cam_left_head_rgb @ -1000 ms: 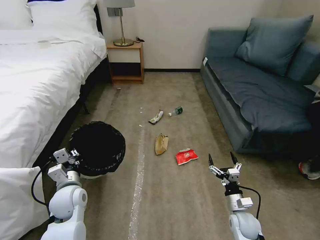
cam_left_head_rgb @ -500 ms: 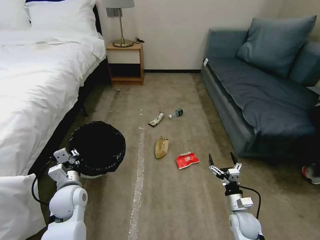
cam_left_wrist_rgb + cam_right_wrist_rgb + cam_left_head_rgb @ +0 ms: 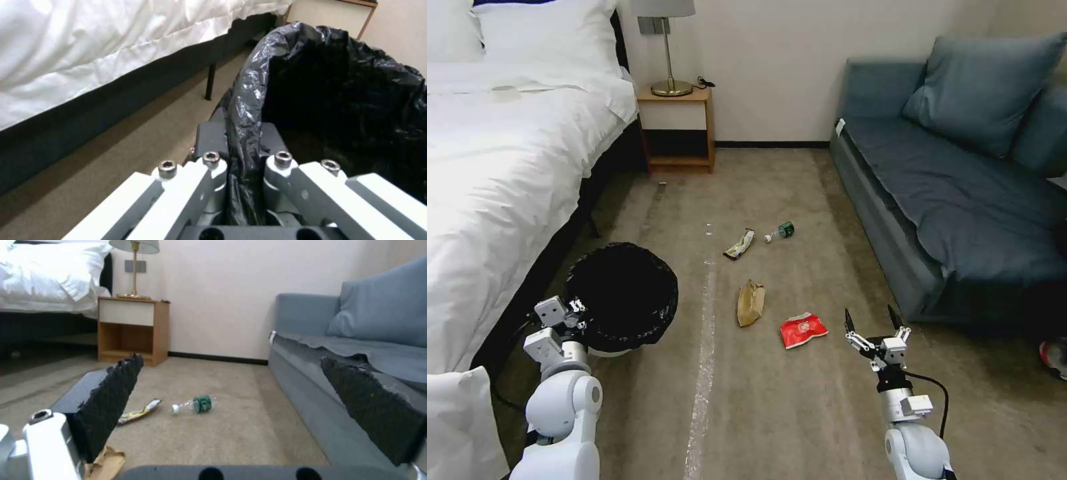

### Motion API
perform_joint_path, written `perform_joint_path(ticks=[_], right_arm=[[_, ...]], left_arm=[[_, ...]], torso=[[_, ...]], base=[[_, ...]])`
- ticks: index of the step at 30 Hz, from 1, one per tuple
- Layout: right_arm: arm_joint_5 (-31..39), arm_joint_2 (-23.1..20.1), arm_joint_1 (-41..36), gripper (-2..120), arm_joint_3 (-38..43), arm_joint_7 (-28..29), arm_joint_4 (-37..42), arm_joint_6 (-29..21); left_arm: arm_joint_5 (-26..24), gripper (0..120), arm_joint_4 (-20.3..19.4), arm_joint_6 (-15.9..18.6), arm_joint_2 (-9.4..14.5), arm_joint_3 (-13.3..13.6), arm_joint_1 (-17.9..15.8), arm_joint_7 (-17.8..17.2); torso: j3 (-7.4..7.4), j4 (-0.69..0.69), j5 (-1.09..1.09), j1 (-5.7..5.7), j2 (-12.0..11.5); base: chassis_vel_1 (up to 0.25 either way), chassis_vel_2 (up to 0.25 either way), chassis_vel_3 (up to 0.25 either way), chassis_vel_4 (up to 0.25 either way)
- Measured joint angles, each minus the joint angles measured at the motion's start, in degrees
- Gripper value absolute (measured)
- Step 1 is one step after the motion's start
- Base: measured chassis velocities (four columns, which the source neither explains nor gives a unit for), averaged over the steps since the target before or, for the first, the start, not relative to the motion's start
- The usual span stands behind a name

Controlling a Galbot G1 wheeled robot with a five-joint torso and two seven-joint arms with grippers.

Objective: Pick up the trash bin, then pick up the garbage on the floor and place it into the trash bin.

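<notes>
Head view, lower left: your left gripper (image 3: 575, 311) clamps trash bin (image 3: 622, 293) rim (carrying it); right gripper (image 3: 874, 322) w/ fingers spread, approaching red packet (image 3: 802, 329).

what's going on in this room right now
The left gripper is shut on the rim of the trash bin beside the bed. The right gripper hangs open above the carpet near the red snack packet. The brown paper bag, yellow-black wrapper and bottle lie on the floor.
</notes>
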Motion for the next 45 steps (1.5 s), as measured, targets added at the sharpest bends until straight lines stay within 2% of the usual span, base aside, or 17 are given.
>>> perform_joint_path(ticks=[45], right_arm=[[0.0,-0.1,0.6,100,0.1,-0.2,-1.4,0.0]], left_arm=[[0.0,5,1.2,-0.6,0.1,-0.1,-0.6,0.5]], torso=[[0.00,0.00,0.00,0.00,0.0]], base=[[-0.053,0.058,0.051,-0.053]])
